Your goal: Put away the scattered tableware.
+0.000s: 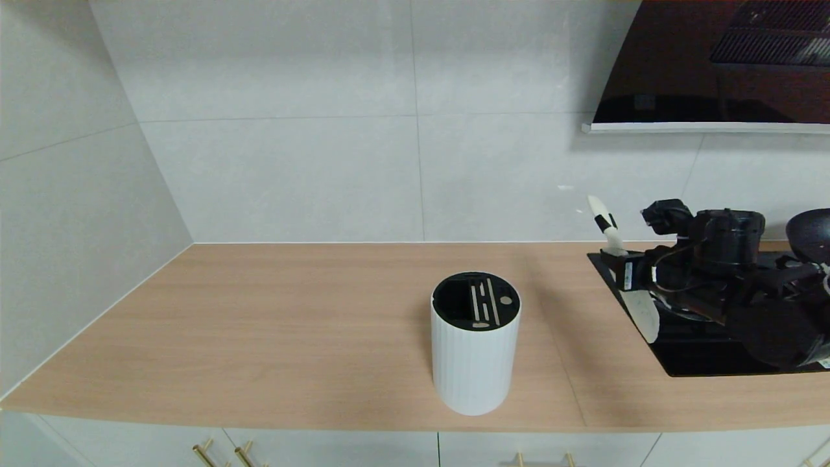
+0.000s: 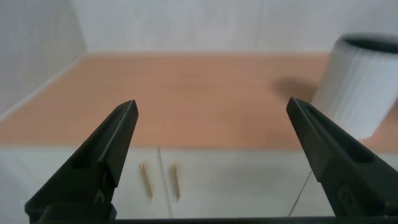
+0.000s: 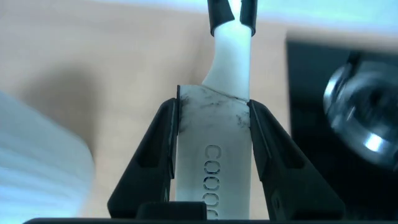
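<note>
Your right gripper [image 3: 213, 134] is clamped on the white knife [image 1: 643, 316], so square its blade over 1 slot of the holder [image 1: 475, 353] before lowering.

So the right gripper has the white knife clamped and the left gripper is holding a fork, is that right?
Not quite: the left gripper is open and empty, as the left wrist view shows. The right gripper does have the white knife clamped.

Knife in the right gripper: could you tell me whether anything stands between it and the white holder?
Nothing visible does: only bare countertop lies between the knife, clamped in the right gripper, and the holder.
</note>
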Motion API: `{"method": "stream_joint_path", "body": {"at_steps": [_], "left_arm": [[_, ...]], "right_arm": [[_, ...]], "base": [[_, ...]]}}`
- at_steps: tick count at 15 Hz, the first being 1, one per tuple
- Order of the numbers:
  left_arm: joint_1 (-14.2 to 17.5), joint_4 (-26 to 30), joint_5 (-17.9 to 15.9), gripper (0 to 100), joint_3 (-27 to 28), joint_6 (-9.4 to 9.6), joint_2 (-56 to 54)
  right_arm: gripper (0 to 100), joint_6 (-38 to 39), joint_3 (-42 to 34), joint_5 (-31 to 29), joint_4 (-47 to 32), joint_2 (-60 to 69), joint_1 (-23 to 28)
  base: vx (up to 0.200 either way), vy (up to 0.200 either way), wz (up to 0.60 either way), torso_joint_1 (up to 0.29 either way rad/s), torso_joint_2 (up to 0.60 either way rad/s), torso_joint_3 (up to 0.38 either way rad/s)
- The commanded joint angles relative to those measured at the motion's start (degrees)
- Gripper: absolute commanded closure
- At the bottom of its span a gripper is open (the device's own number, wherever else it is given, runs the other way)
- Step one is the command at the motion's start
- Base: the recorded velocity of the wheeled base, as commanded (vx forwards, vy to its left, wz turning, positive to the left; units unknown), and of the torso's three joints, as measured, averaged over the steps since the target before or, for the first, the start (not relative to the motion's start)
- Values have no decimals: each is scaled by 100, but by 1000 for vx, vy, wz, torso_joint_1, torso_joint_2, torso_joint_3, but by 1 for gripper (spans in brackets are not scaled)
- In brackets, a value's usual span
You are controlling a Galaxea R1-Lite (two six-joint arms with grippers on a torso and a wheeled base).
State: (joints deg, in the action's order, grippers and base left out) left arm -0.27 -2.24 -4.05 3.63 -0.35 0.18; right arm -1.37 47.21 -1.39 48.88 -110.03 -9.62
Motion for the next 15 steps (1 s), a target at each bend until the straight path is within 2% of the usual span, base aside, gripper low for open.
{"method": "stream_joint_path", "body": {"at_steps": [1,2,3,4,5,6,7,8,9,10,11,12,13,14,15], "left_arm": [[-26,769,-720,0,885,-9,395],[-35,1086,-1054,0,1412,-9,940],[-35,1094,-1256,0,1772,-9,1555],[-26,1042,-1336,0,2247,27,2284],[-35,1015,-1353,0,2484,44,2671],[-43,866,-1388,0,3161,79,3752],[-79,813,-1423,0,3319,97,4060],[-342,479,-1485,0,3715,114,4991],[-641,119,-1485,0,3882,62,5651],[-940,-259,-1485,0,3917,-17,6160],[-1072,-417,-1476,0,3926,-79,6354],[-1669,-1200,-1476,0,3926,-668,7136],[-1933,-1692,-1450,0,3926,-1063,7505],[-2065,-2070,-1450,0,3926,-1336,7769],[-2285,-2975,-1441,0,3891,-1828,8358]], "right_arm": [[100,-4,490,-2,-362,395,-172],[100,-4,745,-10,-485,412,-277],[100,-4,912,-10,-591,430,-365],[100,-4,1106,-19,-784,483,-506],[100,-4,1185,-28,-898,518,-559],[100,-4,1264,-28,-1109,676,-734],[100,-4,1246,-37,-1118,702,-787],[100,-4,1211,-72,-1118,729,-963],[100,-4,1176,-133,-1118,817,-1095],[100,-4,1088,-177,-1118,896,-1218],[100,-4,1053,-186,-1118,931,-1271],[100,5,921,-274,-1118,1080,-1578],[100,5,868,-353,-1109,1124,-1736],[100,5,842,-424,-1100,1124,-1842],[100,5,807,-661,-1083,1133,-2070]], "base": [[0,0,0,0,0,0],[0,0,0,0,0,0],[0,0,0,0,0,0],[0,0,0,0,0,0],[0,0,0,0,0,0],[0,0,0,0,0,0],[0,0,0,0,0,0],[0,0,0,0,0,0],[0,0,0,0,0,0],[0,0,0,0,0,0],[0,0,0,0,0,0],[0,0,0,0,0,0],[0,0,0,0,0,0],[0,0,0,0,0,0],[0,0,0,0,0,0]]}}
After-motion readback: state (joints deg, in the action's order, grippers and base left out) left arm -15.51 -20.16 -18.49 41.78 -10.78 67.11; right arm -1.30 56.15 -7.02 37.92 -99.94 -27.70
